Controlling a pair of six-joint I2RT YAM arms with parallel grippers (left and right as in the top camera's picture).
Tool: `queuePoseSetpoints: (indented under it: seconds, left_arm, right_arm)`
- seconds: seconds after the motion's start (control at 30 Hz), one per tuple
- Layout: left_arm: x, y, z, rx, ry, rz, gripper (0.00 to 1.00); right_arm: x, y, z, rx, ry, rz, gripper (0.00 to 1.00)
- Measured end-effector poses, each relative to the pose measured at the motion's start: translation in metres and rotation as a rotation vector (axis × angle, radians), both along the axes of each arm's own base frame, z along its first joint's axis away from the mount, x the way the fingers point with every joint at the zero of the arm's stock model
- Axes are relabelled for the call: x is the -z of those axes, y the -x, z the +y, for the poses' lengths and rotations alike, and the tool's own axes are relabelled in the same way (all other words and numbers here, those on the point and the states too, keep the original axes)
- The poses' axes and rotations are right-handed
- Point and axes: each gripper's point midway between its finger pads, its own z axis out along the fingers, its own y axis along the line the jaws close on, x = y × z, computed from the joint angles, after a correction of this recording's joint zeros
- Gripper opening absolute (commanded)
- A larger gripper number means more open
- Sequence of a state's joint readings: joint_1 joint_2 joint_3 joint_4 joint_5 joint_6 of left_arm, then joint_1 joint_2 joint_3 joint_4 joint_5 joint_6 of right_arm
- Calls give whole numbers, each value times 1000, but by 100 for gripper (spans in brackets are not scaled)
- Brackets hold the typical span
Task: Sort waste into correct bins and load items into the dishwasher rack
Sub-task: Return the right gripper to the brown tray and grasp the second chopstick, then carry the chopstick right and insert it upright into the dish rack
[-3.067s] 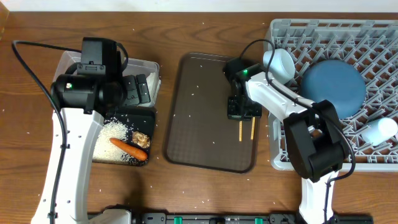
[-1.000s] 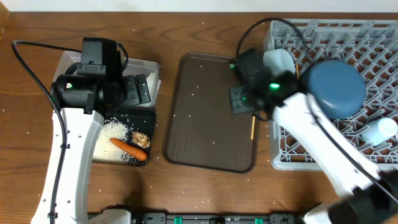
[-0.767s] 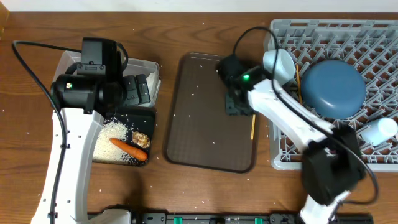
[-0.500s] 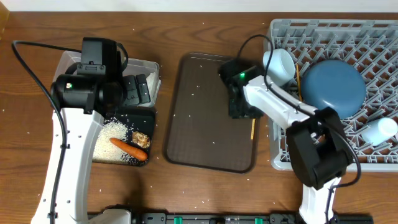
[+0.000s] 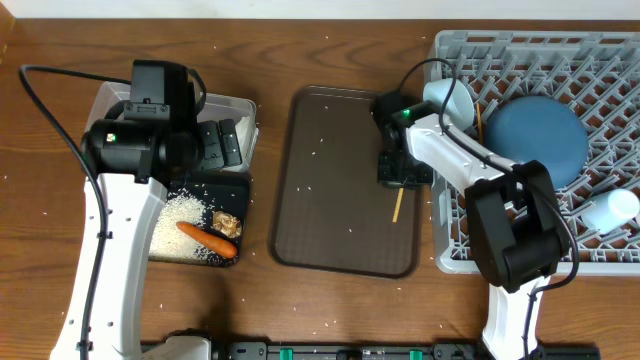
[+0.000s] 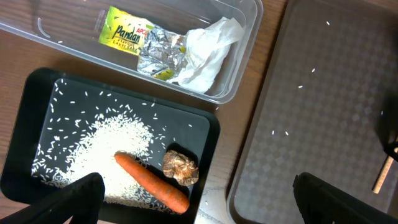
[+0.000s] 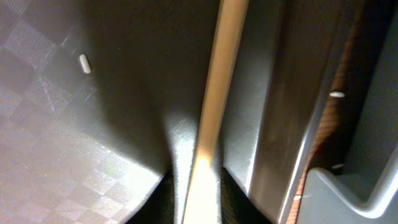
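Note:
My right gripper [image 5: 400, 180] is low over the brown serving tray [image 5: 330, 180], closing on one thin wooden chopstick [image 7: 214, 93] [image 5: 397, 206], whose end sticks out below the fingers. Another chopstick [image 5: 478, 118] stands in the grey dishwasher rack [image 5: 600, 60], beside the dark-blue plate [image 5: 535, 140] and a white cup [image 5: 450, 100]. My left gripper [image 6: 205, 211] hangs open above the bins, holding nothing. The clear tub [image 6: 242, 56] holds the crumpled wrapper [image 6: 143, 50]. The black tray [image 6: 205, 124] holds rice [image 6: 106, 143], the carrot [image 6: 152, 182] and a brown scrap [image 6: 180, 167].
A second cup [image 5: 612, 210] lies at the rack's right edge. Stray rice grains dot the serving tray and the wooden table [image 5: 60, 230]. The rack's wall stands just right of my right gripper. A black cable [image 5: 50, 110] loops at the far left.
My right gripper slid a little right and is closing on the chopstick, which now lies slightly tilted. The left arm has not moved.

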State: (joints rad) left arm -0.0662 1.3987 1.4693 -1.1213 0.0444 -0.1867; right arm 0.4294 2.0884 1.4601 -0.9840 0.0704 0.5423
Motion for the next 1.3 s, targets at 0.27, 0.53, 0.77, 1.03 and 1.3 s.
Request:
queuePoseSetpoints:
  seconds: [0.27, 0.53, 0.77, 1.03, 1.3]
  left_arm:
    - [0, 0, 0, 0, 0, 0, 98]
    - [0, 0, 0, 0, 0, 0, 98]
    - [0, 0, 0, 0, 0, 0, 98]
    - [0, 0, 0, 0, 0, 0, 98]
    - [0, 0, 0, 0, 0, 0, 98]
  right_arm:
    - [0, 6, 18, -87, -7, 3, 1]
    - [-71, 5, 24, -225, -92, -102, 1]
    - [-216, -19, -34, -148, -187, -494, 1]
    - [-212, -17, -134, -5, -91, -457, 1]
    - [-138, -28, -141, -12, -94, -271, 2]
